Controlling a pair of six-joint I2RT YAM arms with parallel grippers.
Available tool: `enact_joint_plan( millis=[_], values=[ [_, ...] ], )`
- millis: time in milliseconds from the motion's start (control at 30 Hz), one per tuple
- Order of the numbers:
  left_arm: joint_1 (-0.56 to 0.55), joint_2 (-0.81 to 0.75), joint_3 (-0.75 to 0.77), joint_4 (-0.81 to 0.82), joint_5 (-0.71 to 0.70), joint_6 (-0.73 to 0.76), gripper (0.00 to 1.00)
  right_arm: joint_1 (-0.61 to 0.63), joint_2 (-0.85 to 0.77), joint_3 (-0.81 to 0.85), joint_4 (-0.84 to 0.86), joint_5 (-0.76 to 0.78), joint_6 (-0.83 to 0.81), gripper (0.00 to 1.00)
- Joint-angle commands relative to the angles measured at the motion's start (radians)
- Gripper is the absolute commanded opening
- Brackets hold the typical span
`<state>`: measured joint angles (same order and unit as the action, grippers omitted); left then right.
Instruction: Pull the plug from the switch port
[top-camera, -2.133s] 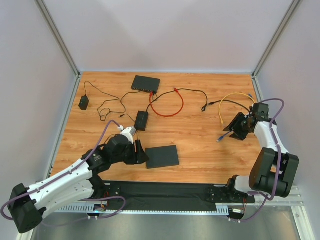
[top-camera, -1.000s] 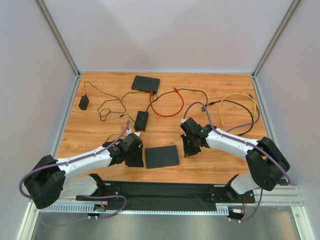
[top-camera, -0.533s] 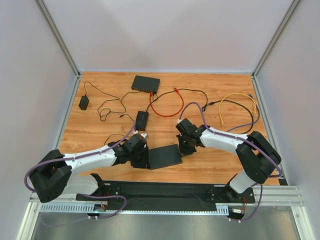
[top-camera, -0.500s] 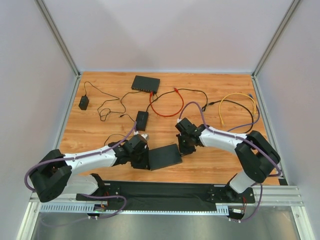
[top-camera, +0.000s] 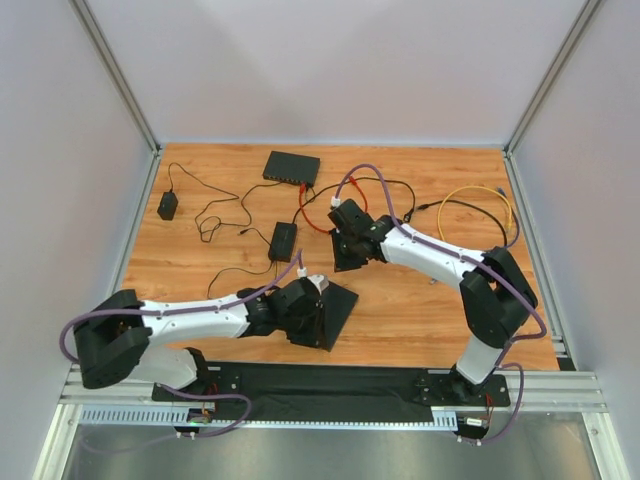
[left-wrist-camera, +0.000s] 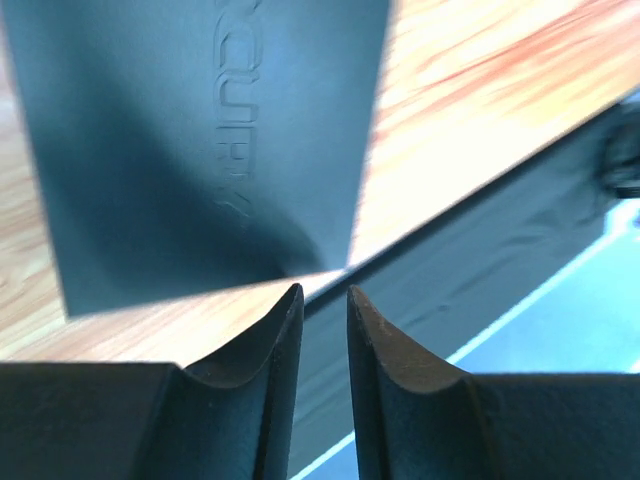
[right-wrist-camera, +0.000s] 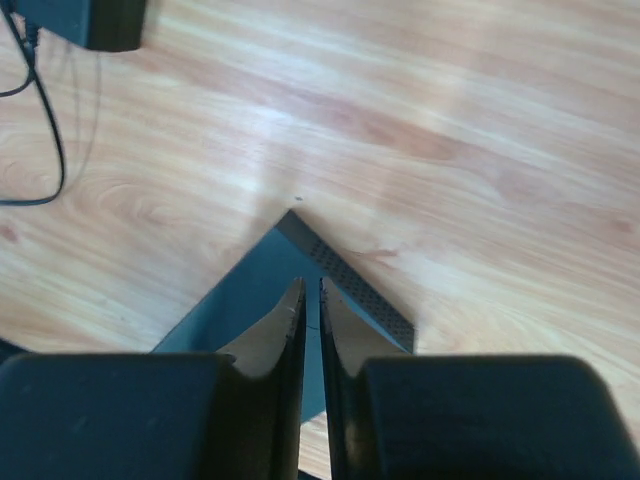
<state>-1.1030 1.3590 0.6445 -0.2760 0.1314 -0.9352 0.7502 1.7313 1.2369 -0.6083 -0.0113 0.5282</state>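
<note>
Left pincer (left-wrist-camera: 323, 290) has jaws a slit apart at a corner of the flat box (left-wrist-camera: 200, 150), grip unclear; right pincer (right-wrist-camera: 311, 282) nearly closed, empty. Beyond it, the red cable (top-camera: 304, 210) sits in the switch (top-camera: 292, 167), unpulled.

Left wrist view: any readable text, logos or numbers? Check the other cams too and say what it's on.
"CCUR": raised letters on the dark flat box, running sideways. The start is cut off at the frame's top, and the last letters are too blurred to read.
On the switch: nothing large enough to read.
On the small black box: nothing legible.
Right wrist view: no text.
</note>
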Motion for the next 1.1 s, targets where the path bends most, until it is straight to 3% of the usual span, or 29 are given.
enact_joint_plan(
  millis=[0,133,233,367,500,833,1067],
  values=[
    [0.002,-0.133,0.027,-0.047,-0.09,0.006,0.33,-0.012,-0.073,0.004,-0.116,0.149,-0.054,0.12],
    [0.003,-0.279,0.043,-0.188,-0.215,0.044,0.37,-0.028,-0.159,-0.105,-0.108,0.145,-0.043,0.13],
    [0.032,-0.308,0.083,-0.267,-0.298,0.091,0.4,-0.026,-0.236,-0.238,-0.039,0.061,0.002,0.14],
    [0.129,-0.302,0.084,-0.305,-0.285,0.153,0.4,-0.023,-0.327,-0.384,0.073,-0.083,0.079,0.13],
    [0.225,-0.262,0.038,-0.259,-0.224,0.209,0.4,-0.02,-0.337,-0.474,0.168,-0.131,0.133,0.11],
    [0.259,-0.143,-0.055,-0.076,-0.089,0.168,0.34,-0.02,-0.234,-0.449,0.226,-0.142,0.141,0.1],
    [0.259,-0.167,-0.129,0.012,-0.023,0.122,0.32,-0.022,-0.164,-0.384,0.234,-0.15,0.135,0.1]
  ],
)
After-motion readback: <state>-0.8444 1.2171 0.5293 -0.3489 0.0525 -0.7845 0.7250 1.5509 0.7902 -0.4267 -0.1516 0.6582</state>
